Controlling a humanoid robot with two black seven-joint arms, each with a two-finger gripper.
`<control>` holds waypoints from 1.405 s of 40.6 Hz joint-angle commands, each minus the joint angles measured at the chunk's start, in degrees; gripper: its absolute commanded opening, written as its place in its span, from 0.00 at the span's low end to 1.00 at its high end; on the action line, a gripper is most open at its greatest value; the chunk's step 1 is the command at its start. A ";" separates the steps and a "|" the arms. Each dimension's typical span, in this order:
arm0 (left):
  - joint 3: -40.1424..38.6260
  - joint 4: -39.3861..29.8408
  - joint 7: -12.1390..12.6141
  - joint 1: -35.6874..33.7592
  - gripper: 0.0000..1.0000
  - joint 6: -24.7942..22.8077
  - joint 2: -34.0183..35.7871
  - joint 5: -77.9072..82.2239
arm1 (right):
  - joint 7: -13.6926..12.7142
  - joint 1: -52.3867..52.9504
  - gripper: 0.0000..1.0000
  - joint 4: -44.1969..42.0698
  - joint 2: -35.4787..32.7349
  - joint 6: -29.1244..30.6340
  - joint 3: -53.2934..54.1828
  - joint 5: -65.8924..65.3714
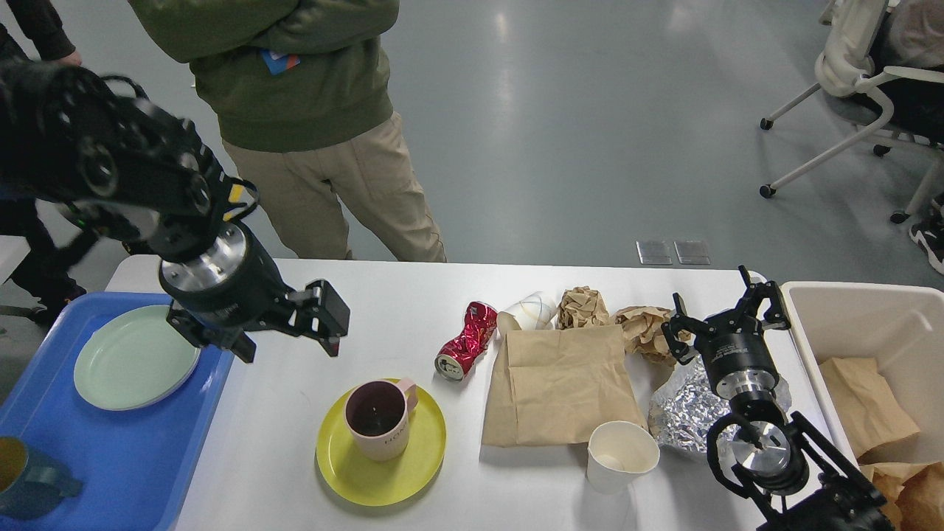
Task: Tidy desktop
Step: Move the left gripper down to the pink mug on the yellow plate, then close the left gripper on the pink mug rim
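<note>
The white desktop [383,310] spans the view. On it stand a yellow plate [424,457] carrying a pink mug [380,419], a crushed red can [464,341], a flat brown paper bag [564,383], crumpled brown paper [582,306], a tipped white cup [527,311], an upright paper cup [621,455] and crumpled foil [682,413]. My left gripper [289,351] hangs open and empty above the desktop, just up and left of the mug. My right gripper [726,306] is open and empty at the far right, over the foil and crumpled paper.
A blue tray [133,457] at the left holds a pale green plate [133,358] and a teal mug [29,476]. A beige bin [870,317] with brown paper sits at the right. A person [310,125] stands behind the table; an office chair [863,81] is far right.
</note>
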 commanded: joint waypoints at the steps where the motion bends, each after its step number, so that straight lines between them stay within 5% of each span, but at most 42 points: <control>1: -1.77 3.77 0.15 10.61 0.94 7.27 -3.35 -0.65 | 0.00 0.00 1.00 0.07 -0.01 0.00 0.00 0.00; 12: -1.86 12.21 0.50 24.24 0.94 12.20 -8.62 -6.37 | 0.00 0.00 1.00 0.07 -0.01 0.00 0.00 0.00; 41: -1.15 19.51 0.59 33.74 0.89 16.86 -8.98 -8.83 | 0.00 0.00 1.00 0.07 0.08 0.00 0.00 0.00; 47: -1.15 21.00 0.68 35.32 0.85 17.83 -9.06 -9.26 | 0.00 0.00 1.00 0.07 0.08 0.00 0.00 0.00; 57: -1.50 24.16 0.68 38.04 0.65 18.80 -9.06 -10.32 | 0.00 0.00 1.00 0.07 0.08 0.00 0.00 0.00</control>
